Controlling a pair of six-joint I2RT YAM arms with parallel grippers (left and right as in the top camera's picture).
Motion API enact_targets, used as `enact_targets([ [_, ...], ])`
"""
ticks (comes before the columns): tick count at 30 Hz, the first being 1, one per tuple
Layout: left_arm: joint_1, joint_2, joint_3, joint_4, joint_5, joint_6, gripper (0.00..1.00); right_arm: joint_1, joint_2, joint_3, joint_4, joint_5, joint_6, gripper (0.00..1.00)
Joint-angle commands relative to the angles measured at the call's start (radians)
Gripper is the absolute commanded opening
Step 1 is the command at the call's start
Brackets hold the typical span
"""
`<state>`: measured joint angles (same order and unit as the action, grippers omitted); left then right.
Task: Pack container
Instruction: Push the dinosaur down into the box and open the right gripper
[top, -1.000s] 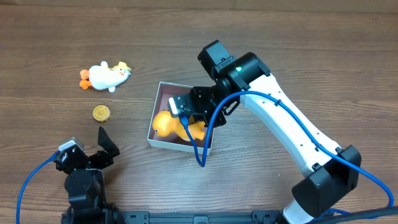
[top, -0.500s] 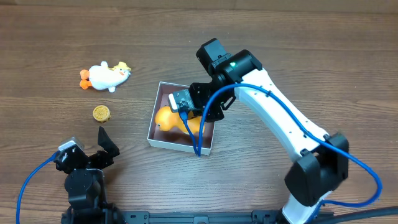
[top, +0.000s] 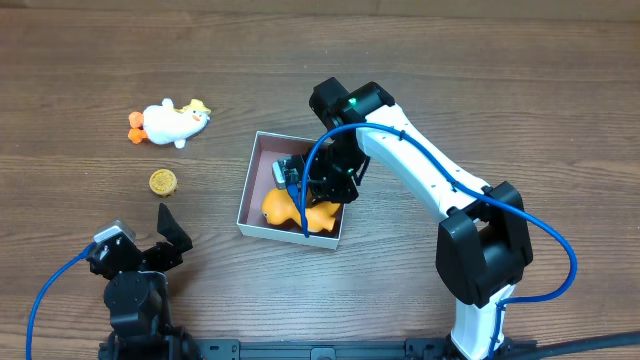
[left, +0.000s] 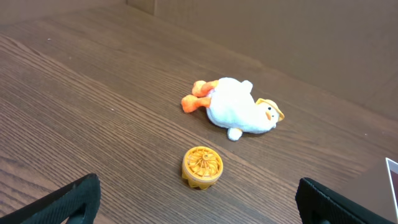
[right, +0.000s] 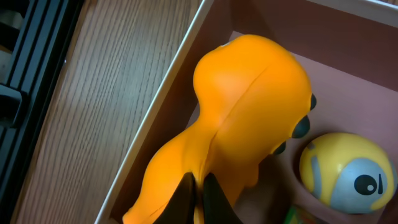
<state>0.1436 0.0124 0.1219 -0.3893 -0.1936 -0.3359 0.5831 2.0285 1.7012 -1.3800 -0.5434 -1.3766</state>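
Note:
The container (top: 256, 165) is a shallow white-walled box with a mauve inside, at the table's middle. My right gripper (top: 312, 198) is inside it, shut on a soft orange toy (top: 278, 206), pinching a fold of it (right: 200, 186). In the right wrist view the orange toy (right: 249, 106) fills the box beside the white wall (right: 168, 106), with a yellow ball toy (right: 345, 171) next to it. My left gripper (left: 199, 205) is open and empty near the front left, with a small orange disc (left: 202, 167) beyond it.
A white plush duck (top: 172, 122) with orange feet lies at the far left, also in the left wrist view (left: 239, 112). The orange disc (top: 163, 181) lies between it and my left gripper (top: 140, 245). A blue cable hangs over the box's front wall.
My right gripper has moved down and left into the container with the orange toy, which now sits lower in the box. The left arm has not moved.

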Motion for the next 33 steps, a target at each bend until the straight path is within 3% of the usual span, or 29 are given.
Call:
enact_targets([
  [1,-0.003,-0.004,-0.008,0.005,0.011,0.022,1.0,-0.002,-0.002,-0.001,-0.014,-0.026,-0.012,0.04],
  [17,-0.003,-0.004,-0.008,0.005,0.011,0.022,1.0,-0.001,-0.001,-0.135,0.01,-0.038,-0.008,0.04],
  [18,-0.003,-0.004,-0.008,0.005,0.011,0.022,1.0,-0.001,-0.001,-0.135,0.01,-0.038,-0.007,0.11],
  [19,-0.003,-0.004,-0.008,0.005,0.011,0.022,1.0,-0.001,-0.001,-0.135,0.011,-0.038,-0.007,0.29],
  [20,-0.003,-0.004,-0.008,0.005,0.011,0.022,1.0,-0.001,-0.001,-0.135,0.014,-0.038,-0.008,1.0],
  [33,-0.003,-0.004,-0.008,0.005,0.011,0.022,1.0,-0.001,-0.001,-0.135,0.041,-0.042,-0.007,1.0],
])
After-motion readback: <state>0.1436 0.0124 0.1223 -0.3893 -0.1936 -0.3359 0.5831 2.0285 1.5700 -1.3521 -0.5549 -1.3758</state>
